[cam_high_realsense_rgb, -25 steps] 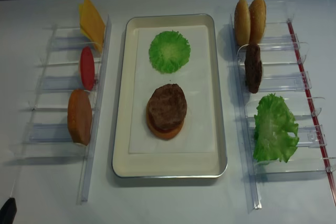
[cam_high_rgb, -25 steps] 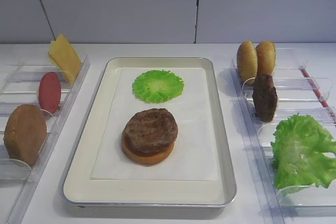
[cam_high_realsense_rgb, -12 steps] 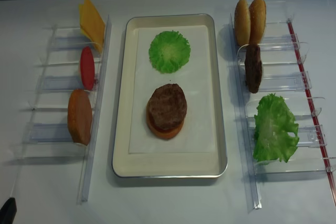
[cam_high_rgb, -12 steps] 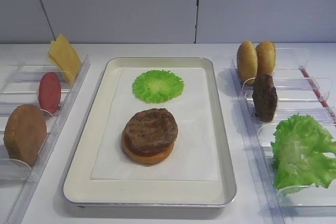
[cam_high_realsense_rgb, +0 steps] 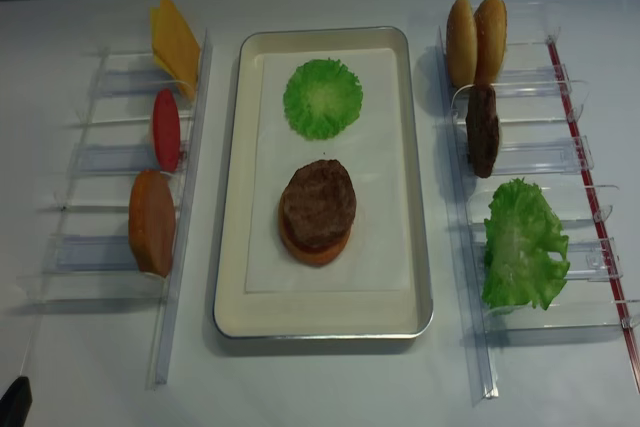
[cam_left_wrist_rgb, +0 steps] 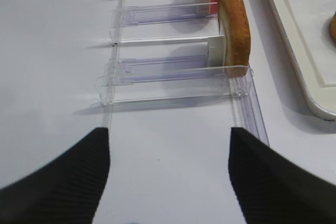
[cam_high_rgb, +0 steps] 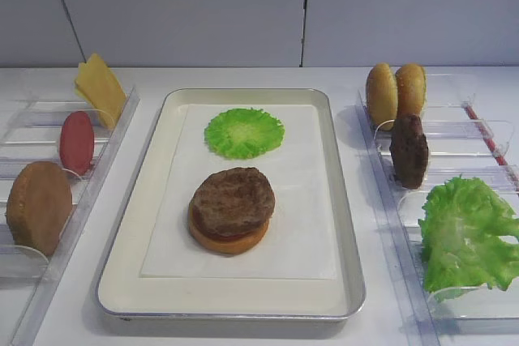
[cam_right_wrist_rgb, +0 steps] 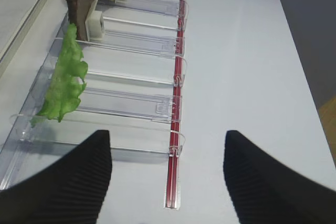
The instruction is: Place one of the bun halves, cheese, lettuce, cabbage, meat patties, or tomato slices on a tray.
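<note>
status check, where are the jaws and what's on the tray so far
Both jaws open and empty, low over the table by the racks. Tray holds a bun half with a meat patty on top, green disc behind. Nothing in the way.

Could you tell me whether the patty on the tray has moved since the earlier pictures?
No. The patty sits on the same stack, at the same spot on the paper liner in the tray, in both overhead views.

Brown patty (cam_high_rgb: 233,198), green lettuce (cam_high_rgb: 467,232), yellow cheese (cam_high_rgb: 99,87)
</note>
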